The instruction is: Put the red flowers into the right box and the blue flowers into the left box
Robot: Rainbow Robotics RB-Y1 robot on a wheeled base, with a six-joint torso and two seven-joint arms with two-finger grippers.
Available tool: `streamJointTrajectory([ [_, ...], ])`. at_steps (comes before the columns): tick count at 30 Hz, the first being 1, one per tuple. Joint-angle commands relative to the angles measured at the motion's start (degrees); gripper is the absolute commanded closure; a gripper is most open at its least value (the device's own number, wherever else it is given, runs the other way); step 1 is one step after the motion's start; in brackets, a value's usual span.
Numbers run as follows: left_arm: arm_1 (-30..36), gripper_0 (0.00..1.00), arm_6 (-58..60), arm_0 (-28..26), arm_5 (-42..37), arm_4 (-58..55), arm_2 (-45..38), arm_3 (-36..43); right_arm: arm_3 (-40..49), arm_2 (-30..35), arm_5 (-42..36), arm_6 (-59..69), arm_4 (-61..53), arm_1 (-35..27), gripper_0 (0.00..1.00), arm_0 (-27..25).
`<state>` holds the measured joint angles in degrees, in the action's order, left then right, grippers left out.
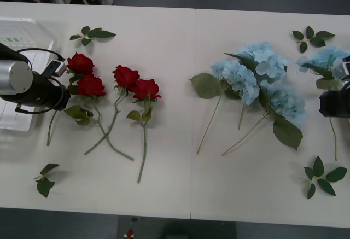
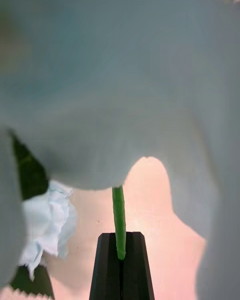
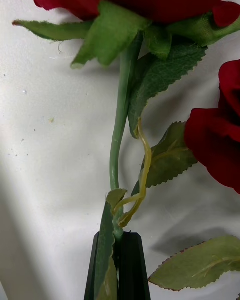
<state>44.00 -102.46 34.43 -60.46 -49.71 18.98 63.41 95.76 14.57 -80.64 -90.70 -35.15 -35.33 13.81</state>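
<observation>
Black fingers (image 3: pixel 120 265) of left gripper (image 1: pixel 64 92) pinched on thin green stem of velvety red flowers (image 1: pixel 112 81), beside slotted white left box (image 1: pixel 19 36); right gripper (image 2: pixel 121 260) clamped on smooth stem of fluffy blue flowers (image 1: pixel 262 77), on pale table (image 1: pixel 169 140)

Left hand (image 3: pixel 120 265) low, black fingers (image 3: pixel 132 267) pinched together, hand pointing nearly straight down. Right hand (image 2: pixel 121 267) likewise clamped tight, fingers pressed flat together.
</observation>
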Motion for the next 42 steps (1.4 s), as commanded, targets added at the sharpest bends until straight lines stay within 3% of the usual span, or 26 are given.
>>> streamJointTrajectory([
  [1,0.83,1.00,0.41,1.69,0.87,-0.30,-0.08,0.84,5.05,3.54,-5.05,2.19,-0.97,-3.51,1.00,3.24],
  [11,7.95,1.00,1.12,2.04,-1.06,-4.78,-6.14,14.20,4.78,6.61,-9.71,-3.79,-12.22,-4.04,1.00,10.45],
  [19,11.46,1.00,2.00,1.95,0.87,-15.15,-11.15,26.24,-2.77,9.78,-9.98,-7.21,-31.47,-4.04,1.00,13.35],
  [24,10.67,1.00,2.79,1.95,5.00,-20.95,-11.15,29.66,-2.86,11.18,-11.82,-10.47,-25.93,-4.04,1.00,12.91],
  [30,4.96,1.00,2.61,2.04,7.64,-27.02,-10.54,33.97,-2.86,10.57,-12.88,-9.68,-15.56,-4.04,1.00,11.94],
  [34,1.71,1.00,3.49,2.04,11.42,-26.84,-7.90,36.17,-2.86,9.78,-12.96,-8.97,-11.16,-4.04,0.93,11.68],
  [35,0.65,1.00,3.75,1.95,12.91,-27.19,-6.85,36.26,-2.86,9.34,-12.88,-8.80,-9.85,-4.04,0.82,11.41],
  [37,-1.11,1.00,3.84,1.95,14.67,-27.19,-5.62,36.26,-2.86,8.55,-12.96,-8.44,-7.91,-4.04,0.34,11.15],
  [39,-3.04,1.00,3.93,1.95,15.81,-27.81,-5.00,36.43,-2.86,8.02,-12.96,-8.27,-7.47,-4.04,0.03,10.97],
  [42,-6.12,1.00,4.19,1.95,17.84,-28.51,-4.39,37.22,-2.86,7.93,-12.96,-8.62,-9.76,-4.04,0.00,10.71],
])
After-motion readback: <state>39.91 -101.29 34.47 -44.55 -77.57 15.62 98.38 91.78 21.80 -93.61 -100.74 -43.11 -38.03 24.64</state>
